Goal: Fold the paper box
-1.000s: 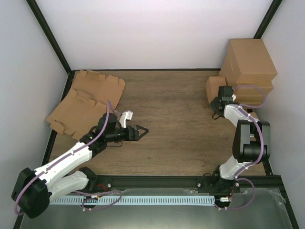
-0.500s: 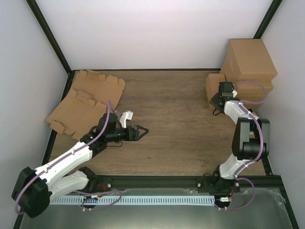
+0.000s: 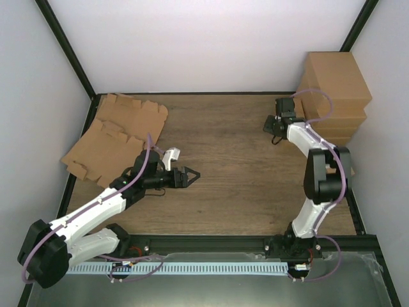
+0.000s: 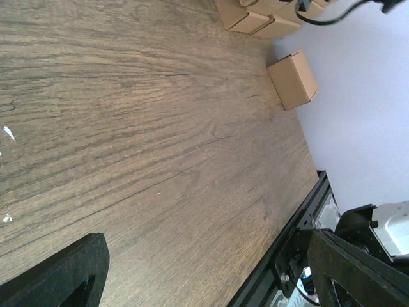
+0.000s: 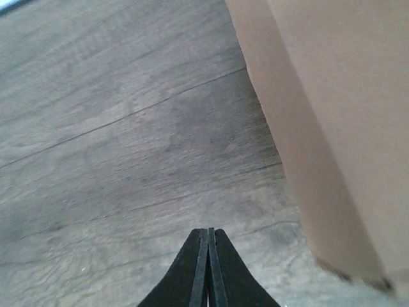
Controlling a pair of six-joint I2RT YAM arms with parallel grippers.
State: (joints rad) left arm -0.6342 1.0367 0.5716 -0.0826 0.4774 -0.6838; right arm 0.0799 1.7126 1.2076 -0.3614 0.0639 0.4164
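Note:
The paper box lies as flat brown die-cut sheets (image 3: 112, 137) with notched flaps at the table's far left. My left gripper (image 3: 190, 174) hovers open and empty over bare wood to the right of the sheets, apart from them. In the left wrist view its two dark fingers (image 4: 61, 275) stand wide apart around the left gripper (image 4: 208, 275), with only table between. My right gripper (image 3: 271, 128) is shut and empty at the far right. In the right wrist view the right gripper (image 5: 208, 238) points at bare wood beside a brown cardboard wall (image 5: 319, 128).
A stack of big brown cartons (image 3: 335, 86) fills the far right corner. A small folded box (image 4: 293, 80) stands by the right wall, with more small boxes (image 4: 252, 20) beyond it. A black frame rail (image 3: 255, 242) runs along the near edge.
My right gripper has swung left and farther back, away from the big cartons but still close to the small box beside them. My left arm has barely moved and stays open.

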